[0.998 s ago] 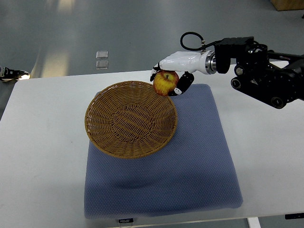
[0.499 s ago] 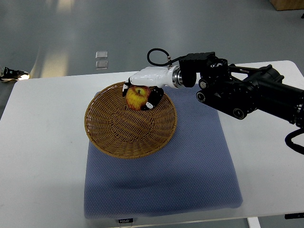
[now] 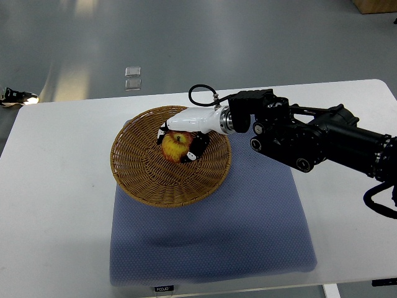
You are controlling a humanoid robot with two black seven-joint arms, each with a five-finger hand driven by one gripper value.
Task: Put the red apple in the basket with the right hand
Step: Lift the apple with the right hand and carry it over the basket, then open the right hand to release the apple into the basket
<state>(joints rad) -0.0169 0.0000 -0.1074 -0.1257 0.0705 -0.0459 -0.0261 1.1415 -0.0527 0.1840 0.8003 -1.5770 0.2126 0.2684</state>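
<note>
A red and yellow apple (image 3: 176,146) is inside the round wicker basket (image 3: 138,180), near its middle. My right hand (image 3: 180,144), white with black fingertips, is shut on the apple at a slant, low in the basket. Its black arm comes in from the right edge. I cannot tell whether the apple touches the basket floor. The left arm is out of view but for its tip at the left edge.
The basket stands on a blue-grey cushion mat (image 3: 242,230) on a white table (image 3: 56,205). The right arm's black forearm (image 3: 310,136) lies over the mat's far right corner. Two small clear squares (image 3: 133,78) lie on the floor beyond the table.
My right hand carried the apple leftward from the basket's far right rim to over its inside, then lowered it into the basket. The arm reached further left.
</note>
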